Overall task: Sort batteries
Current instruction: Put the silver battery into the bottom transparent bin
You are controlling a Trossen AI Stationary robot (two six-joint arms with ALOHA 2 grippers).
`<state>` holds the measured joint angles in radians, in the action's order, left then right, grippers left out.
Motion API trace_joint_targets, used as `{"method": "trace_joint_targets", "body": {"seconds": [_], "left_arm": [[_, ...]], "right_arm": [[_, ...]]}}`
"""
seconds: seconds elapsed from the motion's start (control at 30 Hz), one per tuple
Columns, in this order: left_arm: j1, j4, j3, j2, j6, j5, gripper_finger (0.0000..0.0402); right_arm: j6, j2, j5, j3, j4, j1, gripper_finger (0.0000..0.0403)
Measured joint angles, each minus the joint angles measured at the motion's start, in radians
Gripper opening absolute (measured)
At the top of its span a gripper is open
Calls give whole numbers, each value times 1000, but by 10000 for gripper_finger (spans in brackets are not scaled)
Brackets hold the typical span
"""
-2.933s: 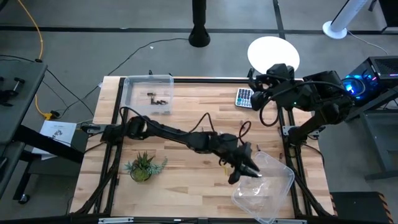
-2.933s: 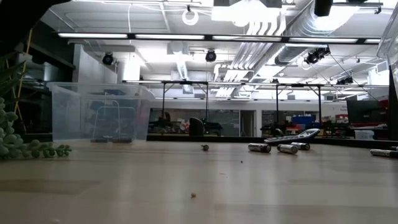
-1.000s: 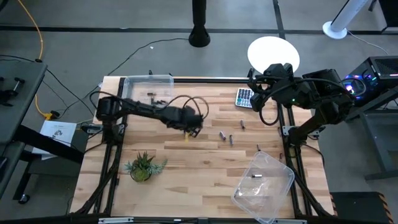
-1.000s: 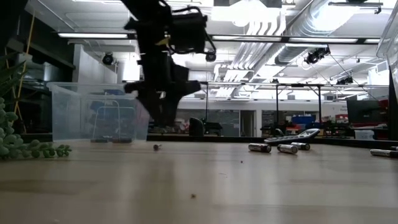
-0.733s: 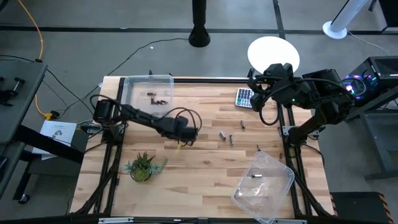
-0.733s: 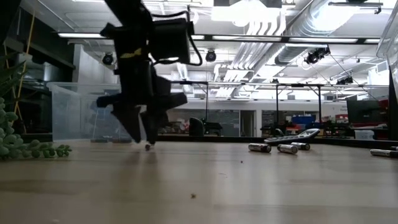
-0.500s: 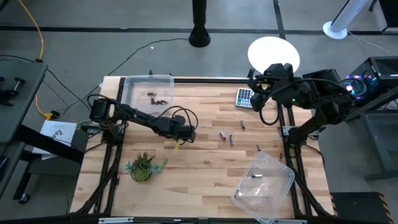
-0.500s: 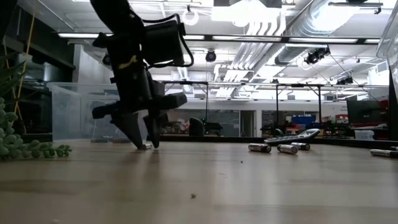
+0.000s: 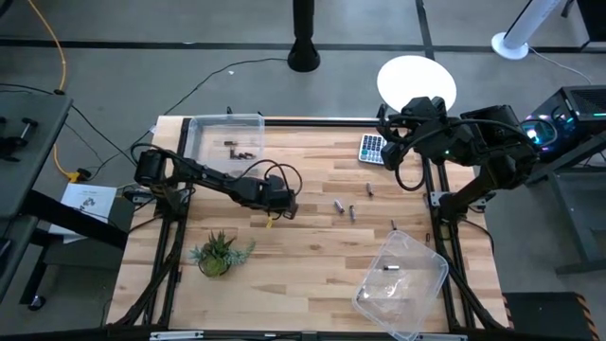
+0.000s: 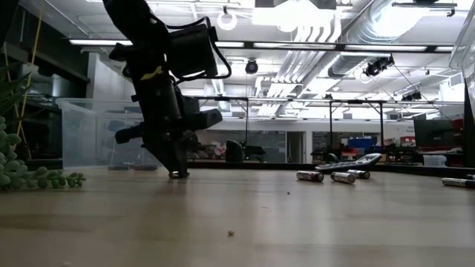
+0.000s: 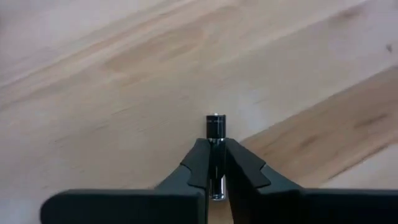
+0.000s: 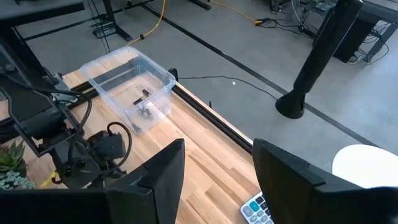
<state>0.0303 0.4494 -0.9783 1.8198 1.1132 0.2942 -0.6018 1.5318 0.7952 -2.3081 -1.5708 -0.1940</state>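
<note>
My left gripper (image 9: 272, 214) is down at the table's middle left, shut on one small battery (image 11: 215, 134); its tips touch the wood in the low view (image 10: 178, 173). Several more batteries lie on their sides right of centre (image 9: 339, 205) (image 9: 351, 213) (image 9: 369, 188), and show in the low view (image 10: 310, 176) (image 10: 343, 177). One battery (image 9: 390, 269) lies in the clear bin (image 9: 428, 284) at the near right. A few batteries (image 9: 239, 149) lie in the clear bin (image 9: 201, 133) at the far left. My right gripper (image 12: 217, 168) waits open above the far right corner. My left gripper pinches the battery between its two fingers (image 11: 198, 163), which come from above pointing down at the table. The battery lies along the gap between them. Its dark end (image 11: 215, 124) sticks out past the fingertips, and it sits at the table surface.
A grey calculator (image 9: 372, 149) lies at the far right, by my right arm. A small potted plant (image 9: 218, 254) stands at the near left, close to my left arm. Bare wood lies between the plant and the near-right bin.
My left gripper moved from beside the near-right bin to the table's middle left, came down from a raised height onto the wood, stood open around the battery, then shut on it. The battery stays on the table.
</note>
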Motion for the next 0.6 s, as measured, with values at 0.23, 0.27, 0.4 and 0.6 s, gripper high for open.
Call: {"method": "trace_joint_targets", "body": {"seconds": [0.23,0.27,0.4,0.6], "left_arm": [[-18,-360,-77,-189,-345,4,5],[-21,-421,-88,-198,-398,-11,4],[-14,-529,-207,-165,-543,-117,3],[24,-508,-478,52,-678,-284,1]], "right_arm": [[0,0,0,0,0,0,183],[0,0,1,0,0,0,183],[-13,0,8,0,0,0,183],[-54,0,20,0,0,0,183]]}}
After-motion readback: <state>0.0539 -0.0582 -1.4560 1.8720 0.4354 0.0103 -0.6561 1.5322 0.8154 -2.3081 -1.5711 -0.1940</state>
